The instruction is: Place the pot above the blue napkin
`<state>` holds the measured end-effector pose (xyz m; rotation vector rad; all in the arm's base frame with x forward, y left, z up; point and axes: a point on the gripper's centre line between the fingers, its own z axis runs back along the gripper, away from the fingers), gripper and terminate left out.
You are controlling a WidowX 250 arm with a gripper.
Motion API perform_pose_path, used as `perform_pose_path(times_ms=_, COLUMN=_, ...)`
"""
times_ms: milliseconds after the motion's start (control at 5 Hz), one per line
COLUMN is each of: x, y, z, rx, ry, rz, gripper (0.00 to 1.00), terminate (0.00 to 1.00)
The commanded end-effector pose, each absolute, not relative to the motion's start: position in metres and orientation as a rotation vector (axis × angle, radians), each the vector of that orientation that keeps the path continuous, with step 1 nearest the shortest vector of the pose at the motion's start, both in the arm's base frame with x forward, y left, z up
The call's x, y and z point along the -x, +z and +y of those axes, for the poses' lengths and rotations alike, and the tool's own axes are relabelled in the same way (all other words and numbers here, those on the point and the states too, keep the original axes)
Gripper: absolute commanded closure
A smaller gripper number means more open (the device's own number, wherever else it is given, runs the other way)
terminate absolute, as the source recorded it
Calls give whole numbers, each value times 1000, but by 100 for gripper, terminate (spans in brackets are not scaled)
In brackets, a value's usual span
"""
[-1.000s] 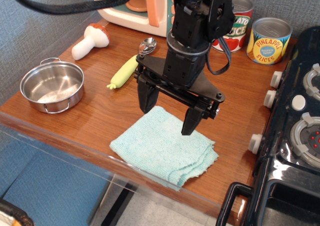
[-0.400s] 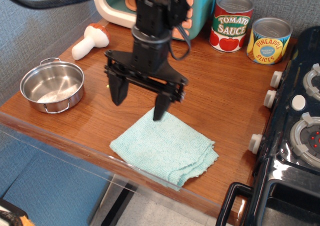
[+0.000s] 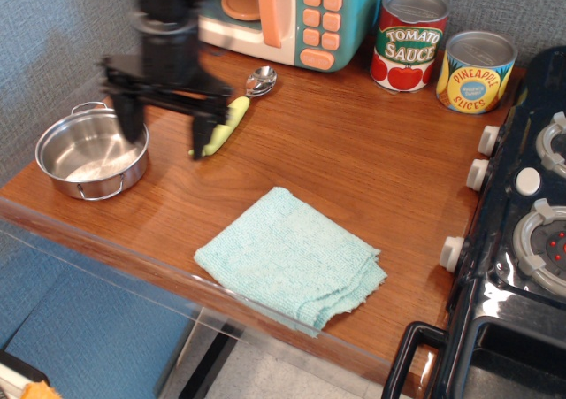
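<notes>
Pot (image 3: 92,154) upright, mouth up; end effector (image 3: 166,130) spread.

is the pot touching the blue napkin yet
Apart. The single camera view shows the pot at the table's left edge and the blue napkin near the front, with bare wood plainly between them.

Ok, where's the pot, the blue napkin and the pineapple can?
pot (image 3: 88,160): table camera, inside bottom.
blue napkin (image 3: 287,257): table camera, middle of top fold.
pineapple can (image 3: 476,82): table camera, front label.
</notes>
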<state>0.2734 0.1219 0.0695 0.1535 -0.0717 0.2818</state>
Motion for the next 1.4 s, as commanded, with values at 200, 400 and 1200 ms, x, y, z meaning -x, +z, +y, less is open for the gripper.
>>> perform_pose_path(times_ms=200, x=-282, y=42, z=167, rx=-186, ry=304, rz=-118, gripper=0, terminate=0)
perform_pose_path(times_ms=400, x=-288, y=33, z=160, rx=-179, ry=291, rz=-114, gripper=0, terminate=0)
perform_pose_path(times_ms=1200, x=-286, y=42, z=150, rx=-177, ry=285, rz=-139, gripper=100, terminate=0)
